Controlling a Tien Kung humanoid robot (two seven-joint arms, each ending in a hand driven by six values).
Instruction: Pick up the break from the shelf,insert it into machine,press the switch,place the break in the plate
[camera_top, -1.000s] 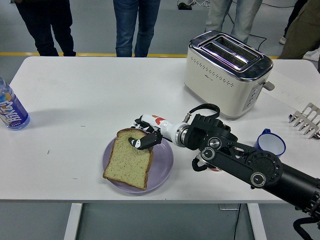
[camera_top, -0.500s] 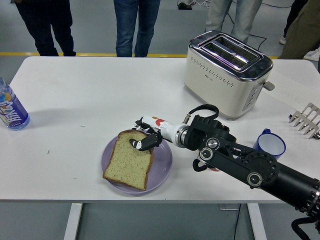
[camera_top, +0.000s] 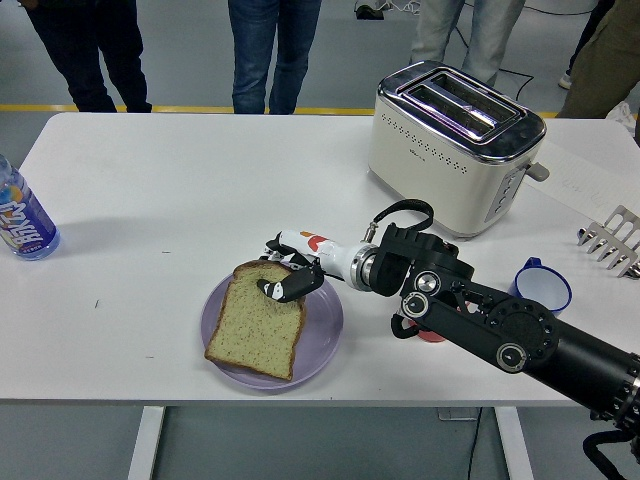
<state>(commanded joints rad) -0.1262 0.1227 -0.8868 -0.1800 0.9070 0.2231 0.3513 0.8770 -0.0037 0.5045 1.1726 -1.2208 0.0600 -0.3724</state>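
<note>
A slice of bread (camera_top: 255, 325) lies flat on the purple plate (camera_top: 326, 333) near the table's front edge. My right hand (camera_top: 283, 272) reaches in from the right and is at the slice's upper right corner. Its dark thumb lies on top of the bread and the other fingers curl behind the crust, so the hand is shut on that corner. The white and chrome toaster (camera_top: 450, 150) stands at the back right with both slots empty. My left arm is out of view.
A drink bottle (camera_top: 22, 220) stands at the left edge. A blue cup (camera_top: 545, 288) and a light rack (camera_top: 612, 240) sit at the right, behind my forearm. Several people stand beyond the far edge, hands off the table.
The hand, bread and plate have shifted slightly to the left. The grip on the bread's corner looks unchanged.
</note>
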